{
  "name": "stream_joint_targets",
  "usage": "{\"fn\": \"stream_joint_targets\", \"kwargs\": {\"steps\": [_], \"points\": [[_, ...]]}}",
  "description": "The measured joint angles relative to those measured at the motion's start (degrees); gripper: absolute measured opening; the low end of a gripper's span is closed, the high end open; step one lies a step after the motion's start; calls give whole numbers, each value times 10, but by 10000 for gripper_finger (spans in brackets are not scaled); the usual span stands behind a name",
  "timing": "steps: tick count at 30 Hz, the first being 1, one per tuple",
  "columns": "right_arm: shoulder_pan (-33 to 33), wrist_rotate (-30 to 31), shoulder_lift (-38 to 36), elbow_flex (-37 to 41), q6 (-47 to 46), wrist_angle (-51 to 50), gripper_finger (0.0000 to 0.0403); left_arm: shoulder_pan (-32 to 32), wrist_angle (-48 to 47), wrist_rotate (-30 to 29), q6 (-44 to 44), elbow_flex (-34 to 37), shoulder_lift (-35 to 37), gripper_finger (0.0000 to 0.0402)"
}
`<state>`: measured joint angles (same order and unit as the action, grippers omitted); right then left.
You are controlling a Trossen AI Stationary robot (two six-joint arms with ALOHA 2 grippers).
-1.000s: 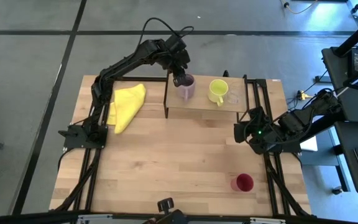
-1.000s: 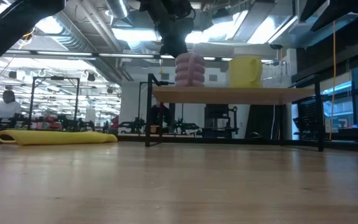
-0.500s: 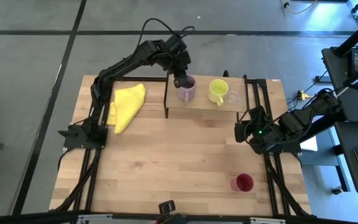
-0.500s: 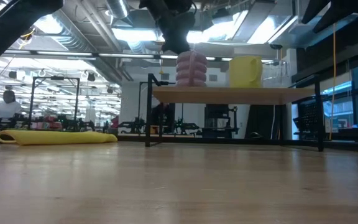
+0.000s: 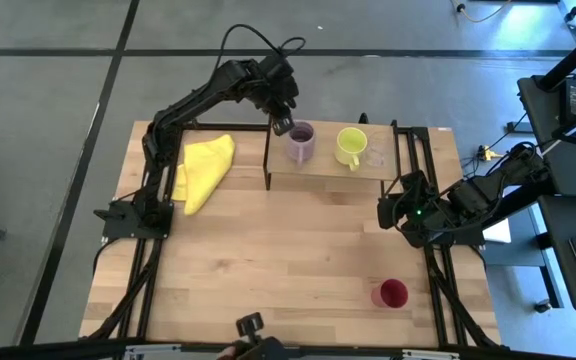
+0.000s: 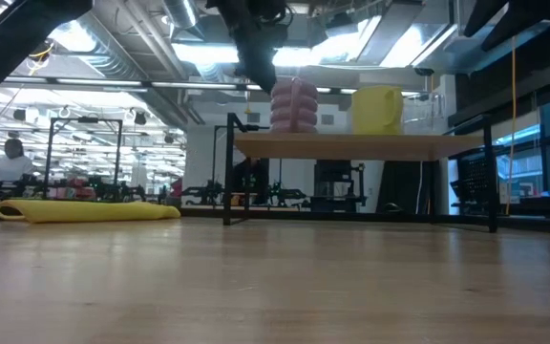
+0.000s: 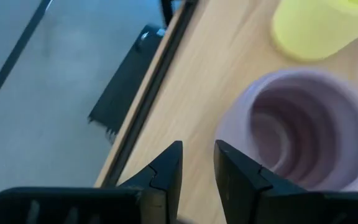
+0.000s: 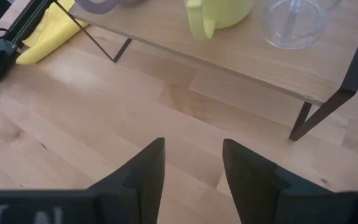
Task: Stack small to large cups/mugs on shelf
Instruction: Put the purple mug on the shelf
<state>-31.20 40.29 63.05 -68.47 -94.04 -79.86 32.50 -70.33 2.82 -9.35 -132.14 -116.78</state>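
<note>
The lilac purple mug stands upright on the left end of the light-wood shelf. To its right stand the yellow-green mug and the tiny clear glass. The dark red cup stands on the table at the near right. My left gripper hovers just left of the purple mug's rim. Its fingers are a narrow gap apart with nothing between them. My right gripper is open and empty over the table, right of the shelf's near edge.
A yellow cloth lies on the table left of the shelf. The shelf's thin black legs stand on the tabletop. Bare tabletop stretches from the shelf to the near edge. Black frame rails run along the table's sides.
My left gripper has drawn off the purple mug's rim, going up and toward the table's far-left corner. The purple mug stays upright on the shelf's left end. My right arm has kept still.
</note>
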Motion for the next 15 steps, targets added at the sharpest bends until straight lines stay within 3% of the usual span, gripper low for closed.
{"fn": "stream_joint_targets", "kwargs": {"steps": [3,11,15], "points": [[0,-3,0,0,0,-4,163,8,-18,-6,2,0,12,83],[0,-11,0,0,0,-10,163,12,-40,60,27,0,35,82],[0,-21,0,0,0,-10,163,12,-20,97,35,39,36,82]]}}
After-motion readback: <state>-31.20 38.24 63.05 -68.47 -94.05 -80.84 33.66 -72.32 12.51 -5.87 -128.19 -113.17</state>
